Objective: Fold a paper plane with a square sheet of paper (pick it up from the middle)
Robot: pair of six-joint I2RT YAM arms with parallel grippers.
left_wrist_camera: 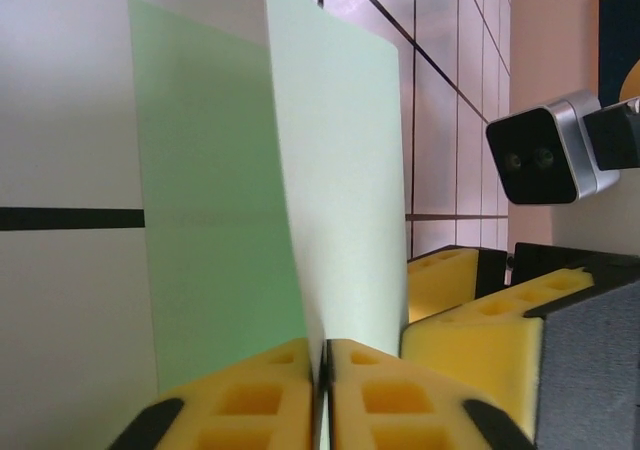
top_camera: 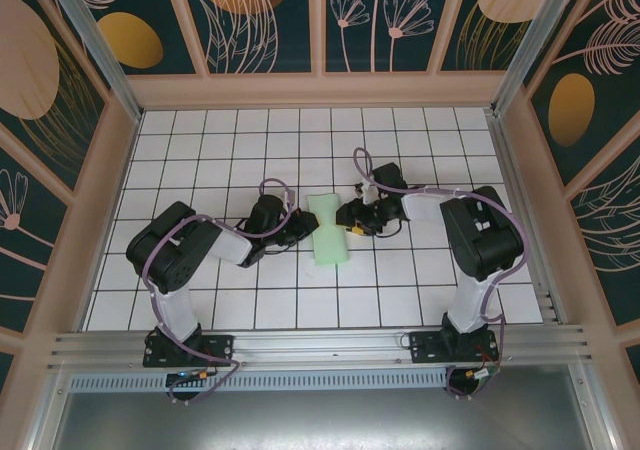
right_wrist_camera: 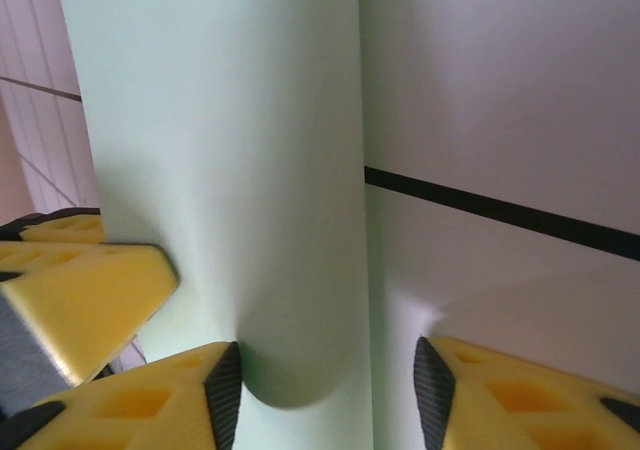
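Overhead, the tiled table (top_camera: 200, 300) holds the paper (top_camera: 330, 232) at its middle, folded over into a narrow strip that lies between the two grippers. The left gripper (left_wrist_camera: 322, 355) has its pads pressed together on the paper's edge, with one flap standing up. The right gripper (right_wrist_camera: 328, 370) has its jaws apart, and the curved fold sits between them, just beside one pad.

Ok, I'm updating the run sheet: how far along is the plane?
Done: the sheet is bent over into a loose half, a narrow strip from above. In hand: the left gripper pinches it shut; the right gripper stands open astride the rounded bend, which is not flattened. Left: the centre crease, nose corners and wings; no point shows.
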